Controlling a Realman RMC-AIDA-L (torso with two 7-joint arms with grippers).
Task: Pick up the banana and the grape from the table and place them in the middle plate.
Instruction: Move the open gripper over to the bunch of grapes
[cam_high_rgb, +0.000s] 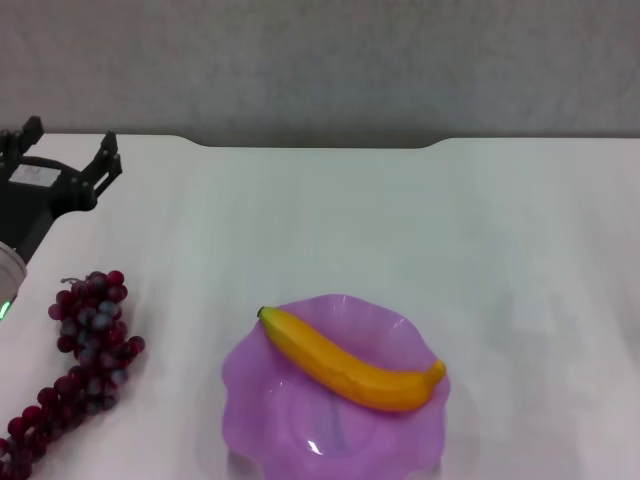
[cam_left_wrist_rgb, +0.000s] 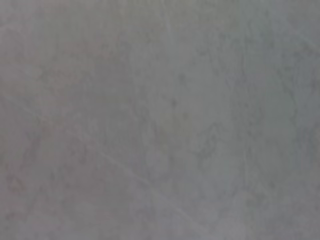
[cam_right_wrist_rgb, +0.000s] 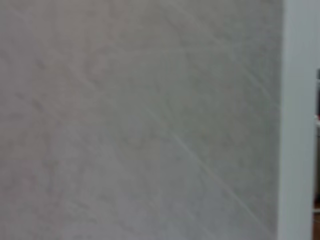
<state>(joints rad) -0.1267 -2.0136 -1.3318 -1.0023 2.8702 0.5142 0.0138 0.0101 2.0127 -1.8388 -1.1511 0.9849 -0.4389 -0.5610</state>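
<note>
The yellow banana (cam_high_rgb: 350, 363) lies across the translucent purple plate (cam_high_rgb: 262, 402) with the wavy rim, at the front middle of the white table (cam_high_rgb: 400, 230). The bunch of dark red-purple grapes (cam_high_rgb: 82, 360) lies on the table at the front left, apart from the plate. My left gripper (cam_high_rgb: 68, 152) is at the far left near the table's back edge, well behind the grapes, its two dark fingers spread apart and empty. My right gripper is out of view. Both wrist views show mostly a plain grey surface.
A grey wall runs behind the table's back edge (cam_high_rgb: 320, 146). A white strip (cam_right_wrist_rgb: 299, 120) shows at one side of the right wrist view. Bare tabletop spreads to the right of the plate and behind it.
</note>
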